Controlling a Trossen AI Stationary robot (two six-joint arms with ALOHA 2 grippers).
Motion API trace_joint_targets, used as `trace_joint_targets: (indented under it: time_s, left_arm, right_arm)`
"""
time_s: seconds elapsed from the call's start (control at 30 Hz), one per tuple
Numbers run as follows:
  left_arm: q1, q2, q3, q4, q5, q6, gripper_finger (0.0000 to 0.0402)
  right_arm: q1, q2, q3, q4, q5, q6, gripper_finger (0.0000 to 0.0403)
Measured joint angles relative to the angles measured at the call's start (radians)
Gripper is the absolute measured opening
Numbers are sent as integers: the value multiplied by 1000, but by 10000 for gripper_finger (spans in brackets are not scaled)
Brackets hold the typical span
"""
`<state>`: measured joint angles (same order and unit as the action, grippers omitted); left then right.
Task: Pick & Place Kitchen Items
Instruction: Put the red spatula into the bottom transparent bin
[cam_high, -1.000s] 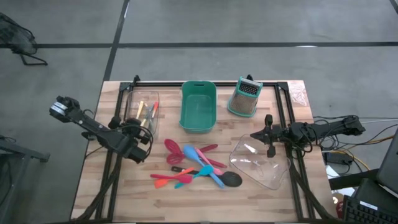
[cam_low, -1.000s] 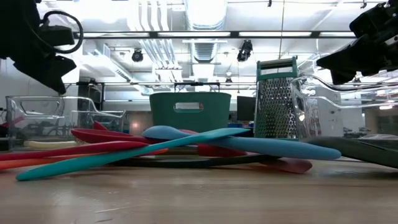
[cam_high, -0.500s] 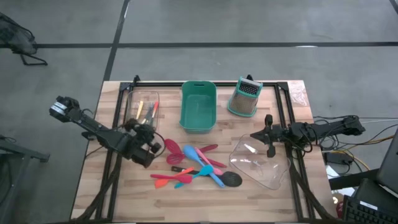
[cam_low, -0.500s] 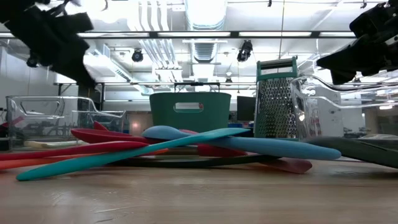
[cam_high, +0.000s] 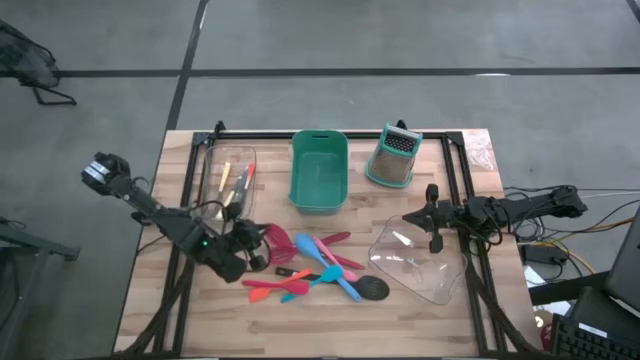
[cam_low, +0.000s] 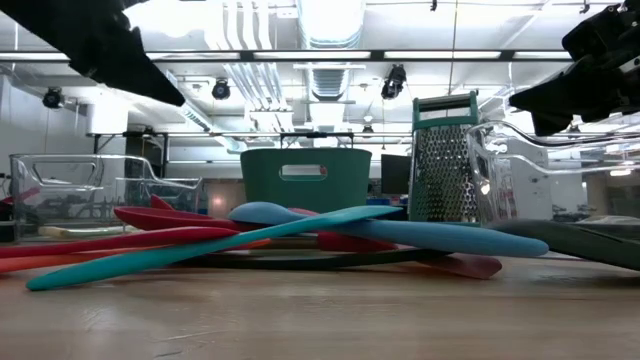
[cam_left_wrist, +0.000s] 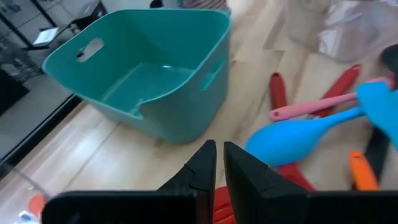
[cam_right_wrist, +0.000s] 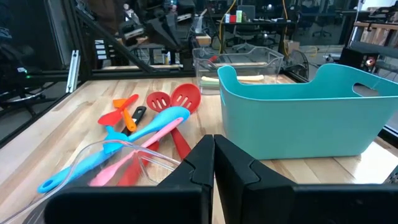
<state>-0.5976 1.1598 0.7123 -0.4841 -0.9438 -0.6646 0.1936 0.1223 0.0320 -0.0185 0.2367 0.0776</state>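
Note:
The kitchen items (cam_high: 315, 265), red, pink, blue and orange spatulas and spoons and a black-headed spoon, lie in a crossed pile on the table's middle (cam_low: 280, 235). My left gripper (cam_high: 258, 246) hangs shut and empty just above the pile's left end, over a red slotted head; the left wrist view (cam_left_wrist: 219, 163) shows the blue spoon (cam_left_wrist: 292, 134) ahead of it. My right gripper (cam_high: 415, 220) is shut above the rim of a clear plastic container (cam_high: 415, 262) that stands upright on the table. A second clear container (cam_high: 228, 182) at the far left holds thin yellow and red tools. My right gripper is shut on nothing above the clear container's upper rim (cam_right_wrist: 177, 163), coming level from the table's right side. The container sits flat on the table, below the fingers.
A teal bin (cam_high: 319, 172) stands at the far middle and a teal-framed box grater (cam_high: 393, 157) right of it. A dark frame runs along the table's left, far and right edges. Bare wood lies near the front edge.
My left gripper has gone toward the table's right and near edges, from beside the left clear container to the left end of the utensil pile. My right gripper and the upright container have kept still.

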Motion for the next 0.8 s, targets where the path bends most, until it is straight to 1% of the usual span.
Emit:
trace_joint_targets:
  time_s: [0.1, 0.23, 0.37, 0.57, 0.6, 0.67, 0.8]
  left_arm:
    - [-34, 4, -26, 64, 0, 45, 37]
    - [-71, 4, -94, 235, 1, 140, 37]
    - [-98, 3, -160, 375, 3, 188, 37]
    - [-145, -4, -219, 496, 21, 285, 37]
    - [-152, -8, -228, 517, 36, 305, 37]
    - [-159, -22, -248, 562, 106, 354, 37]
    - [-149, -85, -311, 721, 307, 480, 25]
  right_arm:
    - [0, 0, 0, 0, 0, -1, 8]
    - [0, 0, 0, 0, 0, -1, 8]
    - [0, 0, 0, 0, 0, -1, 8]
    - [0, 0, 0, 0, 0, -1, 8]
    - [0, 0, 0, 0, 0, -1, 8]
    - [0, 0, 0, 0, 0, 0, 8]
    - [0, 0, 0, 0, 0, 0, 8]
